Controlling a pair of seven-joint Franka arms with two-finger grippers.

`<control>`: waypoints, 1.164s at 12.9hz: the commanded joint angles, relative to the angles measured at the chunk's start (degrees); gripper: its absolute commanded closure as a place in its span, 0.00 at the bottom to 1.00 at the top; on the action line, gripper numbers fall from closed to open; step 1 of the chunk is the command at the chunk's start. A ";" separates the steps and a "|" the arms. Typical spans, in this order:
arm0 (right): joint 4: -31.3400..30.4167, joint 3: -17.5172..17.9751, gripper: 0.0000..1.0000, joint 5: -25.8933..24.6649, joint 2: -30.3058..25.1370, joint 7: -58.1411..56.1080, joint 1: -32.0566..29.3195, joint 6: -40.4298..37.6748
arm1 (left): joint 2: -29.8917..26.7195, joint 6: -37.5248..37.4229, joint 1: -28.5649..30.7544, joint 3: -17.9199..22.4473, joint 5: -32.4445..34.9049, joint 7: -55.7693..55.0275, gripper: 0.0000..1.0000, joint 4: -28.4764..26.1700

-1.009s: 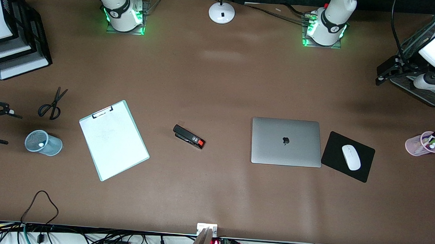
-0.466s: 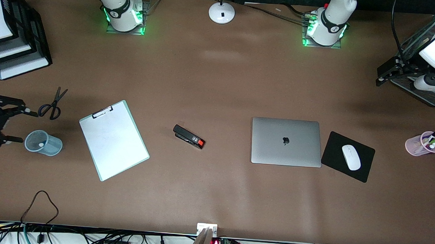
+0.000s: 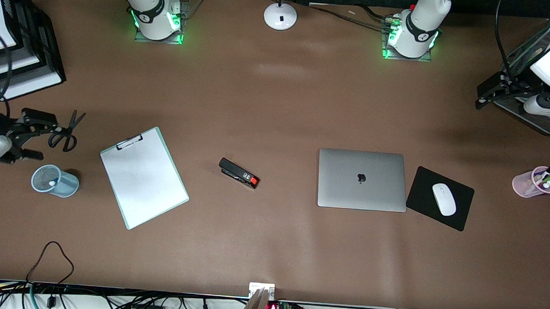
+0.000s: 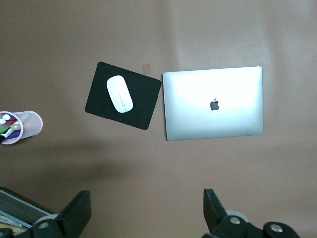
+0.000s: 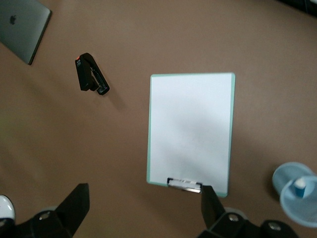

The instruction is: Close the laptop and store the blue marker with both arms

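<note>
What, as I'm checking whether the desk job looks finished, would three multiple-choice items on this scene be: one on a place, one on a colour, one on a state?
1. Where does the stapler lie?
A. on the table between the clipboard and the laptop
B. on the clipboard
C. on the laptop

2. What colour is the mouse pad?
A. white
B. black
C. green

3. How does the laptop stand?
A. lid fully open
B. lid half raised
C. lid shut flat

Answers:
1 A, as the front view shows it on bare table with the clipboard toward the right arm's end and the laptop toward the left arm's end.
2 B, as the pad is a dark black sheet under the white mouse.
3 C, as only the grey lid with its logo shows, with no keys or screen.
</note>
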 commanded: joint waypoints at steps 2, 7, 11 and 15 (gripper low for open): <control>-7.38 -0.02 0.00 -6.34 -6.80 14.76 4.28 -1.83 | -0.37 0.47 0.15 0.11 -0.72 0.95 0.00 -0.31; -14.23 -0.02 0.00 -17.85 -14.96 34.20 6.66 -7.12 | -0.46 0.38 0.24 0.20 -0.72 1.04 0.00 -0.31; -17.76 -0.28 0.00 -18.31 -18.75 33.51 2.71 -3.70 | -0.37 0.47 0.24 0.46 -0.72 1.04 0.00 -0.31; -21.25 0.07 0.00 -20.58 -21.55 33.43 2.97 -0.98 | -0.72 0.21 0.24 0.37 -0.98 0.86 0.00 -0.66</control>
